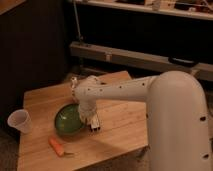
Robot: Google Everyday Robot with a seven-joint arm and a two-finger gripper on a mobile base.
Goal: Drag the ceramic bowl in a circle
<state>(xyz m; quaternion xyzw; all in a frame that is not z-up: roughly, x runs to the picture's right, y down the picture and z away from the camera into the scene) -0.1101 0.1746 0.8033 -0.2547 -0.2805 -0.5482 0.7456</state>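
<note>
The green ceramic bowl [66,120] sits on the wooden table [120,117], left of its middle. My gripper [93,125] points down at the bowl's right rim, with the white arm reaching in from the right and its wrist over the bowl's right side. That part of the rim is hidden by the gripper. Whether the gripper touches the bowl cannot be made out.
A translucent white plastic cup [19,121] stands near the table's left edge. An orange carrot [57,147] lies near the front edge, below the bowl. Dark shelving and a metal rail [140,57] run behind the table.
</note>
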